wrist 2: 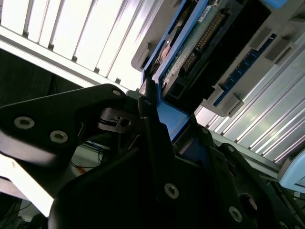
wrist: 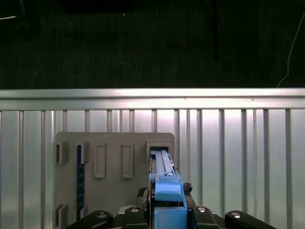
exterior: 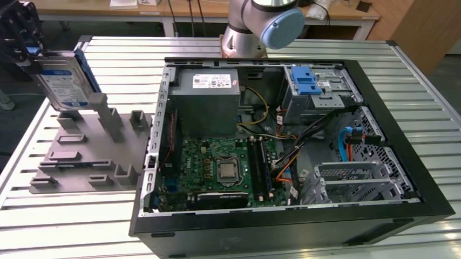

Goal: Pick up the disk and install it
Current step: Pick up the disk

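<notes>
Robot gripper [wrist 2: 171, 126] clenched on the blue rail [wrist: 167, 191] of the disk [exterior: 66, 82], which stands on edge with its label toward the camera at ten o'clock in the exterior view, above the far corner of a grey fixture [exterior: 79, 156] on a slatted metal table [exterior: 72, 216]. At three o'clock from the fixture lies an open computer case [exterior: 403, 162], its motherboard [exterior: 223, 167] exposed; the arm's base [exterior: 252, 27] stands at twelve o'clock beyond it.

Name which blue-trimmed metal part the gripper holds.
The disk, upright in the gripper at the grey stand; the cage with a blue latch sits inside the case.
</notes>
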